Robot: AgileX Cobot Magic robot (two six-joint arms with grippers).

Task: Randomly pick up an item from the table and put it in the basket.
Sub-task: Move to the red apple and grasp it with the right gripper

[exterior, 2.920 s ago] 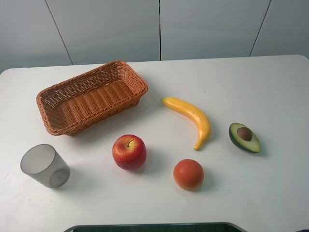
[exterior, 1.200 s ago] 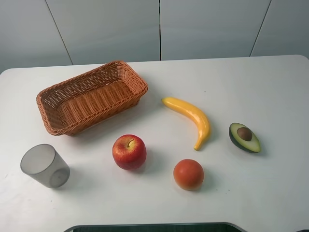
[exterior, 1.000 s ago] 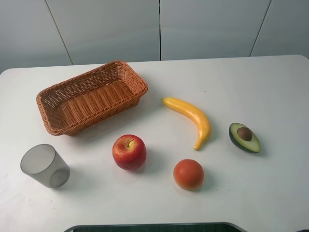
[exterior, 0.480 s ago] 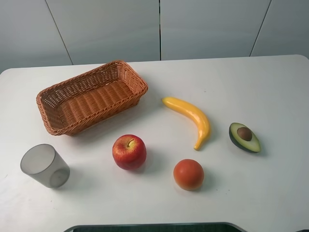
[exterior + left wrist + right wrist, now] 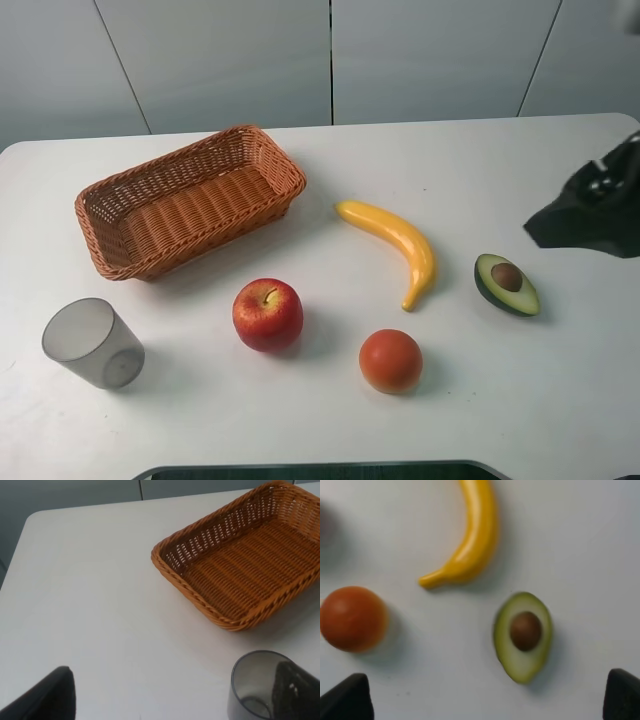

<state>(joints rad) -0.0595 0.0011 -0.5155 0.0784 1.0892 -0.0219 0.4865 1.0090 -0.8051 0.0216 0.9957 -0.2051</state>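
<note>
The red apple (image 5: 267,314) with a yellowish patch at its stem dimple sits on the white table (image 5: 450,160), front of centre. The orange-brown wicker basket (image 5: 190,200) stands empty at the back left; it also shows in the left wrist view (image 5: 250,575). My right gripper (image 5: 575,220) hangs at the right edge, far from the apple; its wrist view shows it open (image 5: 485,700) and empty above the avocado. My left gripper (image 5: 175,695) is open and empty near the cup and the basket, and is out of the high view.
A grey translucent cup (image 5: 92,343) stands front left, also in the left wrist view (image 5: 260,690). A banana (image 5: 395,245), an avocado half (image 5: 506,284) and an orange-red round fruit (image 5: 390,360) lie right of the apple.
My right arm has come into the high view from the right edge. The fruit, cup and basket have not moved.
</note>
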